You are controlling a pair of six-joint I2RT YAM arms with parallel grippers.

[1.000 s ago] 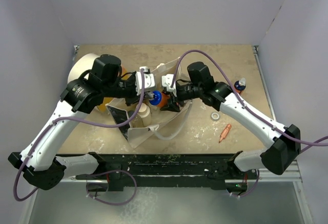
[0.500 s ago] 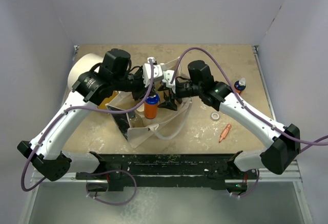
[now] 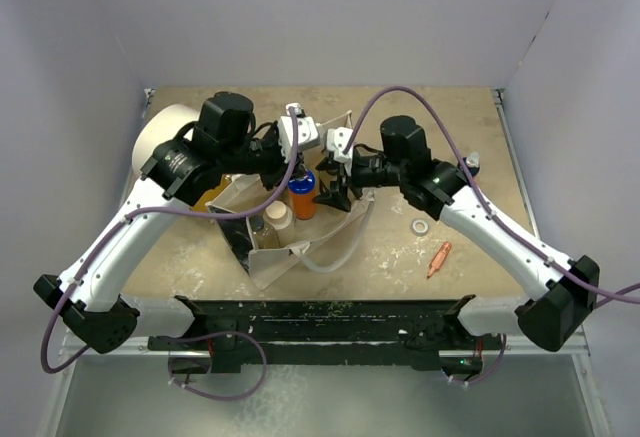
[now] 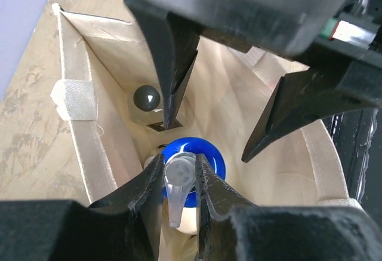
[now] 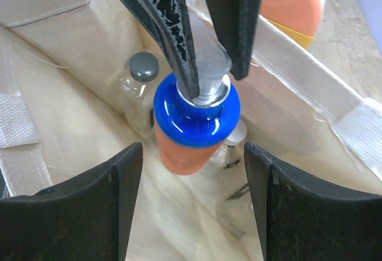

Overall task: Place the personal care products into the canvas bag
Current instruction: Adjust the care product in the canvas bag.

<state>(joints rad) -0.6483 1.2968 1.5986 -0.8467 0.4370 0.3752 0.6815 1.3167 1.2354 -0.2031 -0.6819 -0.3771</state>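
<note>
Top external view: left gripper (image 3: 301,169) clenched on the top of the orange bottle (image 3: 301,202), which hangs upright in the mouth of the canvas bag (image 3: 272,263) at table centre; right gripper (image 3: 333,195) just beside the bottle at its 3 o'clock, fingers released. A tan-capped bottle (image 3: 277,218) stands in the bag at the orange bottle's 8 o'clock. White drum (image 3: 165,133) at the bag's 10 o'clock; tape roll (image 3: 421,227) on the table (image 3: 400,107) at its 3 o'clock. Left wrist view: left gripper (image 4: 179,174) pinches the clear pump nozzle above the bottle's blue collar (image 4: 203,156); a dark-capped bottle (image 4: 147,98) sits deeper in the bag at 11 o'clock; bag wall (image 4: 89,129) at 9 o'clock. Right wrist view: right gripper (image 5: 192,149) spread wide at either side of the orange bottle (image 5: 185,150), touching nothing; the left gripper's fingers (image 5: 179,46) come down from 12 o'clock and grip the neck; dark-capped bottle (image 5: 143,67) at the bottle's 10 o'clock, inside the bag (image 5: 65,40).
</note>
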